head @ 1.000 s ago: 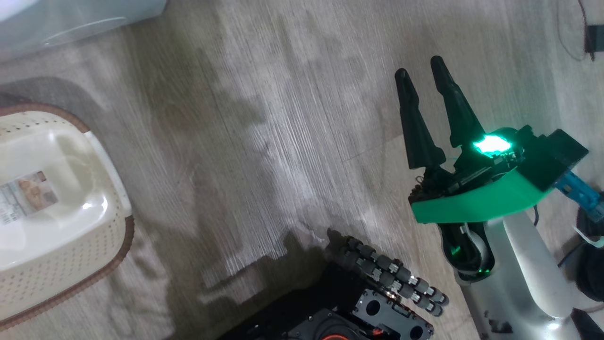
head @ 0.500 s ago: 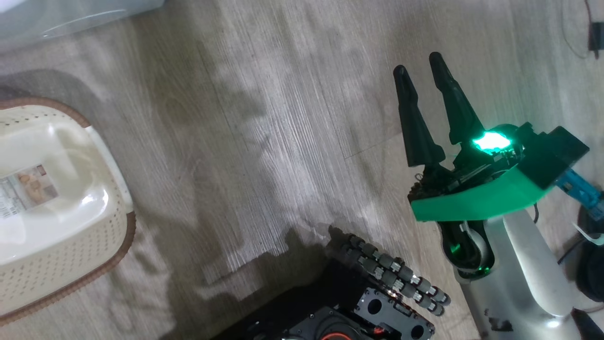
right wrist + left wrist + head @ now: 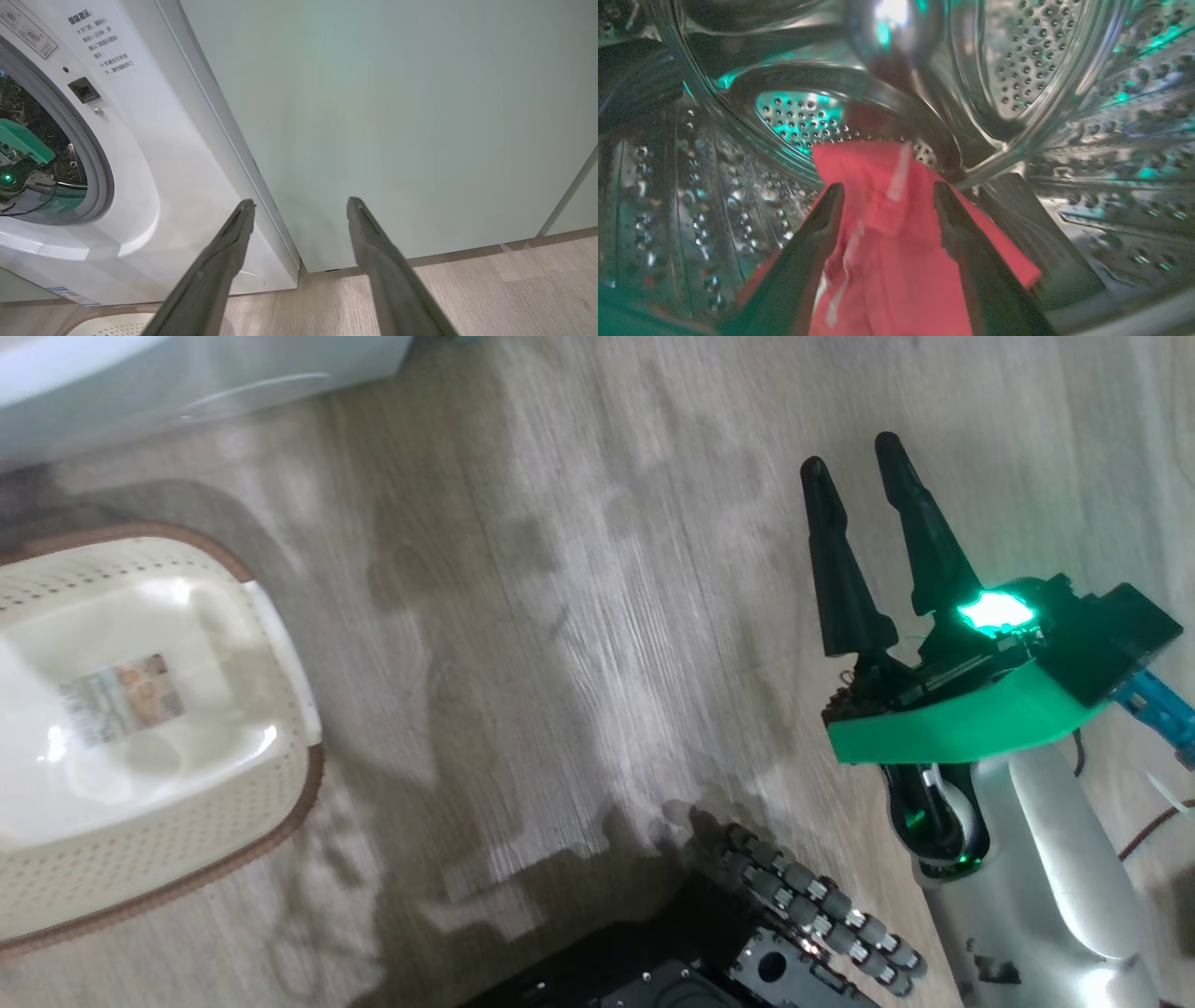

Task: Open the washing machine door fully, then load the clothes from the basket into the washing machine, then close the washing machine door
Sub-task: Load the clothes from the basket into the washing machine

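Deep inside the drum (image 3: 1017, 60), my left gripper (image 3: 888, 185) has its two dark fingers spread wide, and the clothes (image 3: 896, 261) lie between and beyond them. They are soft red cloth with a pale strip running down it. I cannot tell whether the cloth touches either finger, and its near end is cut off by the bottom edge. That view is soft, so no lettering can be read. Around it the drum is polished steel, ribbed, dotted with round holes and catching green glints. Seen from my head, the basket (image 3: 140, 859) sits on the floor (image 3: 560, 569) at my left, its far side cut off by the picture's edge. It is cream plastic with perforated walls, a brown woven-look rim, a white handle (image 3: 285, 663) and a label (image 3: 121, 700) on its glossy bottom, too blurred to read. The washer (image 3: 140, 373) is a smeared pale corner there. My right gripper (image 3: 850, 455) hovers over the grey wood-grain boards, well apart from the basket, fingers parted and holding nothing. From the right wrist, its long tapered fingers (image 3: 390, 275) frame the seam where the smooth white washer meets a flat pale green cabinet (image 3: 397, 116). The washer's mouth, ringed by a grey gasket (image 3: 100, 172), is cut off at the left edge. A green part of my left arm (image 3: 23, 140) shows inside it. The small print on the front is too fine to read, and one finger half hides a round filter cap (image 3: 250, 282).
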`<state>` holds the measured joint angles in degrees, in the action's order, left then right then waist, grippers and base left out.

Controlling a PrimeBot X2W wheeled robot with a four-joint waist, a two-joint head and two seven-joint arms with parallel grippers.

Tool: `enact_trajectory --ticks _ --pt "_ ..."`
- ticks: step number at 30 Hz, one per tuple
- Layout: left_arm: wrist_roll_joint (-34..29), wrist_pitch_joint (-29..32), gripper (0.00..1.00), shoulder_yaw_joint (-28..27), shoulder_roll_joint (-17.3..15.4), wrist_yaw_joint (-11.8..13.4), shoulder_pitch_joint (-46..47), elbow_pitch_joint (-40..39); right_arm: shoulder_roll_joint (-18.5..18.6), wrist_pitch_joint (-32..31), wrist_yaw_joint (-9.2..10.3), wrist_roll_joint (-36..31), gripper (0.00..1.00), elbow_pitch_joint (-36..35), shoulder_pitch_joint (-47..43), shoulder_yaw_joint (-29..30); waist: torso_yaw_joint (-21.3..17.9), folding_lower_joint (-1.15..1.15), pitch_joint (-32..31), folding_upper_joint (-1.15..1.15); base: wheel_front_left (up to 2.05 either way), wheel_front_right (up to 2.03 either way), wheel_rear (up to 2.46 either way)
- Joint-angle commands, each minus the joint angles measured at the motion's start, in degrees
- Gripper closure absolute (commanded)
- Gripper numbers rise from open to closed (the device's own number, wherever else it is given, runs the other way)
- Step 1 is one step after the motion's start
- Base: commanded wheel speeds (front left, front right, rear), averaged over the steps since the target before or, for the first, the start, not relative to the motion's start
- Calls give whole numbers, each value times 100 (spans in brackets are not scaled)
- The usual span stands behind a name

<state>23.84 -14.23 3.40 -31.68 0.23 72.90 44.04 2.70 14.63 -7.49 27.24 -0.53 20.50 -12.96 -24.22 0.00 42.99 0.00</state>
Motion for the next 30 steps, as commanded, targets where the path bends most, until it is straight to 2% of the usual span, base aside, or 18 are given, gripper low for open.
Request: enact_trajectory --ticks 1,7,18,22,30 --pt "39 -39 0 -121 -202 39 -121 -251 18 37 0 -38 0 -134 -152 -46 97 0 -101 0 0 0 0" --pt "95 -72 0 -318 160 252 -1224 -1258 18 37 0 -228 0 -103 -219 111 373 0 -388 0 0 0 0" --pt "-185 -76 0 -632 914 702 -3490 -3812 18 37 0 -619 0 66 -298 392 973 0 -1034 0 0 0 0" --pt "-324 -76 0 -648 1162 774 -4264 -4484 18 37 0 -760 0 188 -332 495 1185 0 -1319 0 0 0 0" --pt "-641 -76 0 -719 1557 743 -5442 -5218 18 -87 0 -1032 0 347 -442 738 1523 0 -1911 0 0 0 0"
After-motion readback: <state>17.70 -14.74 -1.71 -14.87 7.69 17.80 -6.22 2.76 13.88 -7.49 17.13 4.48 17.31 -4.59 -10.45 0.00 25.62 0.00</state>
